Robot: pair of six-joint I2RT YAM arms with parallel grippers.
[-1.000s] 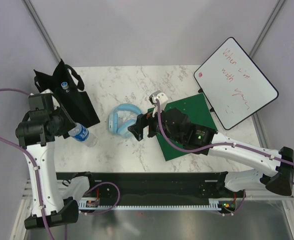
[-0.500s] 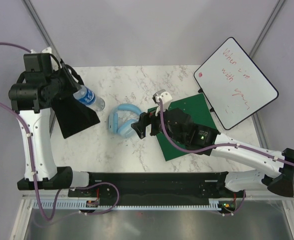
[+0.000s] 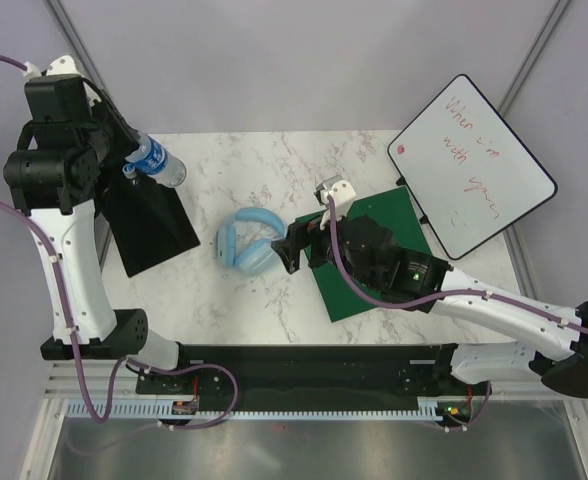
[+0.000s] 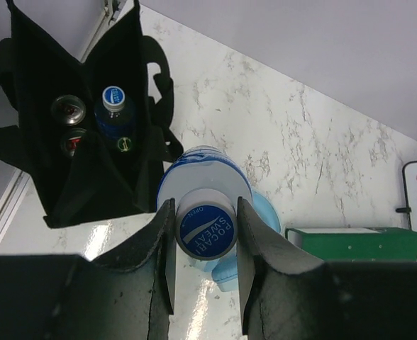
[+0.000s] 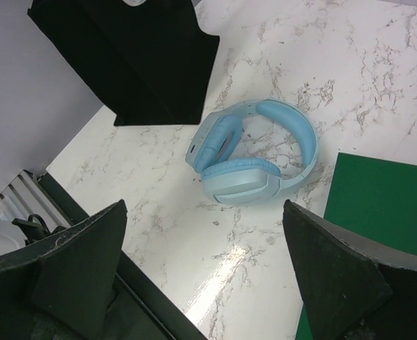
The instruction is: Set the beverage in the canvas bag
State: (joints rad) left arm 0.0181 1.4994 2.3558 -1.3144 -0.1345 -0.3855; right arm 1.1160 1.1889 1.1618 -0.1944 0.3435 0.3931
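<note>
bottle (image 3: 156, 163) raised, apparently above canvas bag (image 3: 154, 225) | left gripper (image 4: 205, 216) clamps it | right gripper (image 5: 205, 227) wide, empty

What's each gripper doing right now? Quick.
Left gripper: closed on the bottle, near the canvas bag.
Right gripper: open, empty, above the headphones.

My left hand (image 4: 203, 237), clamped on the beverage bottle (image 4: 205, 188), hangs in open air just off the canvas bag (image 4: 45, 78). The bag's mouth gapes, but a capped bottle (image 4: 115, 110) and what look like three cans (image 4: 68, 108) crowd its middle. Under my wide-spread right hand (image 5: 208, 269), headphones (image 5: 237, 177) block the tabletop (image 5: 159, 184). Bare marble lies between them and the bag.
</note>
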